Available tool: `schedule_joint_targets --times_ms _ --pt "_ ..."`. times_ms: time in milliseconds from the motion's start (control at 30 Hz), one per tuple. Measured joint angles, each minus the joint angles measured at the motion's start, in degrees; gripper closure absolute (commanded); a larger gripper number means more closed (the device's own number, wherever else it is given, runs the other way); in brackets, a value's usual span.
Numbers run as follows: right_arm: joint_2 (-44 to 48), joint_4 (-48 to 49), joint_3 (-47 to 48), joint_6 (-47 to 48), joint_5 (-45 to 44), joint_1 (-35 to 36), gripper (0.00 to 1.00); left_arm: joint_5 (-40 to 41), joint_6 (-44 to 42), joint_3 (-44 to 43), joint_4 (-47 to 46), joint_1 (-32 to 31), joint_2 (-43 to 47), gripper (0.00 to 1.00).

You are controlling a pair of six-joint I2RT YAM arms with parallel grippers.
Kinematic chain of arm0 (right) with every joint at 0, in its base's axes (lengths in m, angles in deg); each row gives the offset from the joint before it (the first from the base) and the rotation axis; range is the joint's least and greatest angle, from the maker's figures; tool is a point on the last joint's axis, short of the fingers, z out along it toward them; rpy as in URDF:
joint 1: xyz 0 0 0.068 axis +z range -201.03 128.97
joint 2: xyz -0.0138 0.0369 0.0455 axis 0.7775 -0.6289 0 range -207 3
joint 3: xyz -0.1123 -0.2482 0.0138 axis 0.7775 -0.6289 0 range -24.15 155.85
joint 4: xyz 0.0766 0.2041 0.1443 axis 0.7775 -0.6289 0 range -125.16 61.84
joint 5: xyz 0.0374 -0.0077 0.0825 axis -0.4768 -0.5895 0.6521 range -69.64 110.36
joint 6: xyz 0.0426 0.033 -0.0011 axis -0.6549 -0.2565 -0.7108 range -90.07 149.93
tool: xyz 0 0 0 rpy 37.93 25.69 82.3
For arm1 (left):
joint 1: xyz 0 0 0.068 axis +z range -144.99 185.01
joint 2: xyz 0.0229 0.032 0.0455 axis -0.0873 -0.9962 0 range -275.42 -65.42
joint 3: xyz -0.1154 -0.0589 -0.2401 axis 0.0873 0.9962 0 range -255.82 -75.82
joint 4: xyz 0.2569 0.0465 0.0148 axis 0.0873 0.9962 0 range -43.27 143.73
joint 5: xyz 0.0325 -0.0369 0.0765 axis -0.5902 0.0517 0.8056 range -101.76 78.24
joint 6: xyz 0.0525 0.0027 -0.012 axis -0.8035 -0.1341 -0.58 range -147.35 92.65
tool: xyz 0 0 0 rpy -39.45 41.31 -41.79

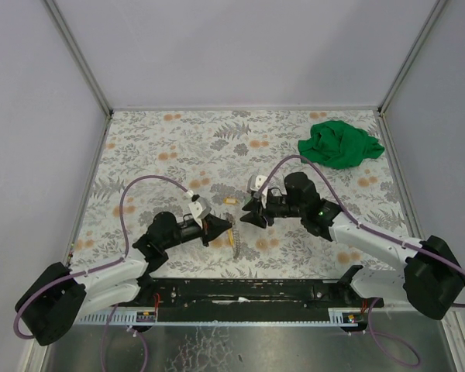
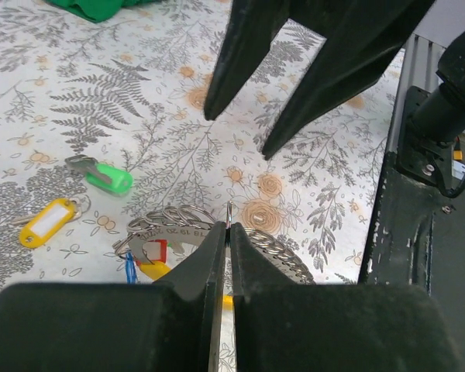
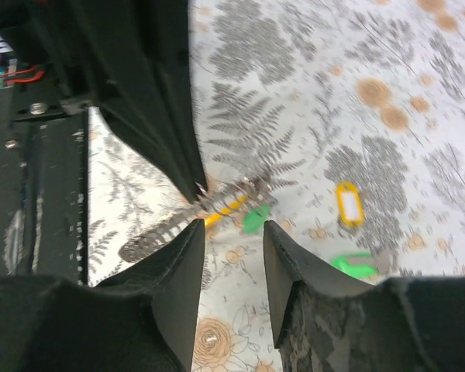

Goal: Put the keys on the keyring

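left gripper [image 2: 226, 229] clamped thin silvery metal keyring [image 2: 279, 252] at fingertips | right gripper [image 3: 232, 229] stood part-open, empty | risk: ring could twist free if pushed

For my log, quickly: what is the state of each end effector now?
Left end effector: closed on the keyring.
Right end effector: open, holding nothing.

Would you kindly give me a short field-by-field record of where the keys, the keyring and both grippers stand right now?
left gripper: shut on the keyring
right gripper: open, empty, pointed at the keyring
yellow-tagged key: loose on the table
green-tagged key: loose on the table, near the yellow one, not touching
green cloth: far right corner
progress: neither loose key is on the keyring
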Motion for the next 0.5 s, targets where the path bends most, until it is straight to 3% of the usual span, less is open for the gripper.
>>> schedule_joint_targets --times_ms 300,500 --pt "-5.1 -1.3 1.3 -8.9 -20.7 -0.4 0.58 5.2 0.8 1.9 0.7 0.0 4.7 1.00" --pt "-13.5 -1.8 4.6 -14.2 -29.4 -0.7 0.58 9.2 1.7 3.1 1.7 0.0 7.6 1.00"
